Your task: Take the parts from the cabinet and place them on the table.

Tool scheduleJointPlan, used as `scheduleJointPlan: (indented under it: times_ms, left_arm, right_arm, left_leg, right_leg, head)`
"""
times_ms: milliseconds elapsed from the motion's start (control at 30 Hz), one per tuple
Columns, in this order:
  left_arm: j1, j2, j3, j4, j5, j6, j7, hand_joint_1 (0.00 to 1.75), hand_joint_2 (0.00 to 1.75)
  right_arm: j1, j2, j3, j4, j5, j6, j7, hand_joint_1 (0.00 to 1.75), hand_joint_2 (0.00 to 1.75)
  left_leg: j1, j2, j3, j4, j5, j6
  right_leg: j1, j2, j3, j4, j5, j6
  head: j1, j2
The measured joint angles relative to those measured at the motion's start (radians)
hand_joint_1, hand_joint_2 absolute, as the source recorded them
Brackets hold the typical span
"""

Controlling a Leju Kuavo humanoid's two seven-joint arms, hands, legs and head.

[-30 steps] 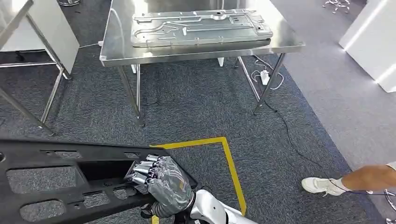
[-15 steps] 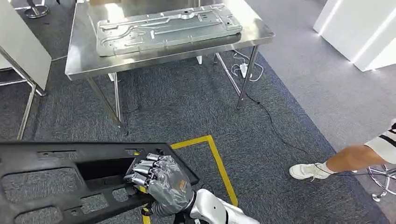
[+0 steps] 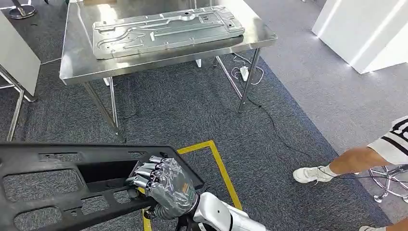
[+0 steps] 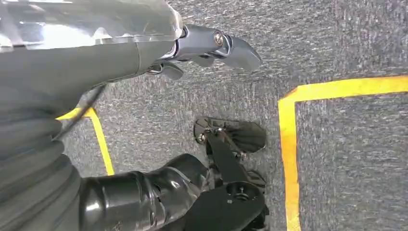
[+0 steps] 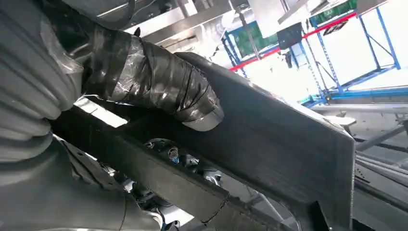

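Over carpet (image 3: 192,106), fingers (image 3: 144,174) through panel (image 3: 57,178)

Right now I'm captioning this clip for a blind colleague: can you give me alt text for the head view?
The robot's right hand grips a long black plastic panel with cut-outs, low over grey carpet marked with yellow tape. Ahead stands a steel table bearing a stamped metal sheet; a person's leg and white shoe show at the right.
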Motion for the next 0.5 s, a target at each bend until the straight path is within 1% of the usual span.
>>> scheduleJointPlan:
  times_ms: [33, 167, 200, 233, 267, 300, 500]
  left_arm:
    - [-0.001, 0.000, 0.000, 0.000, 0.000, 0.000, 0.000, 0.00, 1.75]
    - [-0.001, 0.000, 0.000, 0.000, -0.001, 0.002, 0.002, 0.00, 1.75]
    - [-0.001, 0.000, 0.000, 0.000, -0.002, 0.002, 0.002, 0.00, 1.75]
    - [-0.001, 0.000, 0.000, 0.000, -0.002, 0.002, 0.002, 0.00, 1.75]
    - [-0.001, 0.000, 0.000, 0.000, -0.002, 0.002, 0.002, 0.00, 1.75]
    - [-0.001, 0.000, 0.000, 0.000, -0.002, 0.002, 0.003, 0.00, 1.75]
    - [-0.005, 0.000, 0.000, 0.000, -0.014, 0.008, -0.013, 0.00, 1.75]
  right_arm:
    - [-0.002, 0.000, 0.000, 0.000, 0.000, 0.000, 0.000, 1.75, 1.75]
    - [-0.005, 0.000, 0.000, 0.001, 0.000, 0.000, 0.000, 1.75, 1.75]
    - [-0.006, 0.000, 0.000, 0.001, 0.000, 0.000, 0.000, 1.75, 1.75]
    - [-0.006, 0.000, 0.000, 0.001, 0.000, 0.000, 0.000, 1.75, 1.75]
    - [-0.006, 0.000, 0.000, 0.001, 0.000, 0.000, 0.000, 1.75, 1.75]
    - [-0.006, 0.000, 0.000, 0.002, 0.000, 0.000, 0.001, 1.75, 1.75]
    - [-0.006, 0.000, 0.000, 0.008, -0.001, 0.000, 0.004, 1.75, 1.75]
  left_leg:
    - [0.000, 0.000, 0.001, 0.000, -0.002, 0.003]
    - [0.000, 0.000, 0.002, 0.000, -0.002, 0.004]
    - [0.000, 0.000, 0.002, 0.000, -0.003, 0.004]
    - [0.000, 0.000, 0.002, 0.000, -0.003, 0.005]
    - [0.000, 0.000, 0.002, 0.000, -0.003, 0.005]
    - [0.000, 0.000, 0.003, 0.000, -0.004, 0.006]
    - [0.001, 0.000, 0.003, -0.001, -0.004, 0.006]
  right_leg:
    - [0.000, 0.000, 0.001, -0.001, 0.001, 0.001]
    - [0.000, 0.000, 0.003, -0.004, 0.001, 0.004]
    - [0.000, 0.000, 0.003, -0.005, 0.001, 0.007]
    - [0.000, 0.000, 0.004, -0.005, 0.001, 0.014]
    - [0.000, 0.000, 0.004, -0.005, 0.000, 0.017]
    - [0.000, 0.000, 0.004, -0.005, 0.000, 0.017]
    - [0.001, 0.000, 0.004, -0.005, 0.000, 0.016]
  head:
    - [0.000, 0.000]
    - [0.000, 0.000]
    - [0.000, 0.000]
    - [0.000, 0.000]
    - [0.000, 0.000]
    - [0.000, 0.000]
    - [0.000, 0.000]
